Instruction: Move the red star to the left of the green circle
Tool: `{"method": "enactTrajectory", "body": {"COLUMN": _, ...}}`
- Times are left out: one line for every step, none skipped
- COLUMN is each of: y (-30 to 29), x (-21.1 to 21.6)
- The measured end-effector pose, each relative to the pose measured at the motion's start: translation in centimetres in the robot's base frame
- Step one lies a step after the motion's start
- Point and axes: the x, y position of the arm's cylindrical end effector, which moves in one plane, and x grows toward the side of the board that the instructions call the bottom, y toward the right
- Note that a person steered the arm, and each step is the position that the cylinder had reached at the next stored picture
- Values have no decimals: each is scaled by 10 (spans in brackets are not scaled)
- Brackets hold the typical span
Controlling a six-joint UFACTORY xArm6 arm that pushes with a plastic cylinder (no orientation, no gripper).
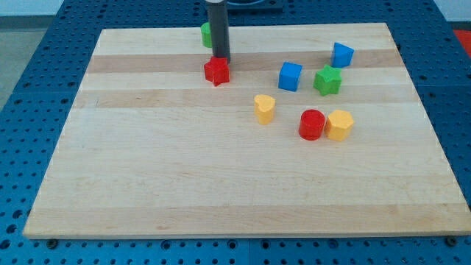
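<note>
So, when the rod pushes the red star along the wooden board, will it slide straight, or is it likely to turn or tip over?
The red star looks low and wide, so it will probably slide, not tip. Its pointed outline may let it turn if my tip, now at its top edge, presses off-centre. The board looks smooth, so it should move easily.

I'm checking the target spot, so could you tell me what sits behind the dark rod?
A green block shows at the rod's left edge. The rod covers its right part, so its shape is unclear. My tip meets the red star.
</note>
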Motion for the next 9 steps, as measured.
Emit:
{"method": "enactTrajectory", "body": {"y": 49, "x": 2}}
{"method": "enactTrajectory", "body": {"y": 56, "x": 26}}
{"method": "enactTrajectory", "body": {"y": 26, "x": 46}}
{"method": "enactTrajectory", "body": {"y": -40, "x": 33}}
{"method": "enactTrajectory", "body": {"y": -111, "x": -2}}
{"method": "enactTrajectory", "body": {"y": -154, "x": -8}}
{"method": "enactTrajectory", "body": {"y": -148, "x": 13}}
{"method": "enactTrajectory", "body": {"y": -158, "x": 45}}
{"method": "enactTrajectory", "body": {"y": -191, "x": 32}}
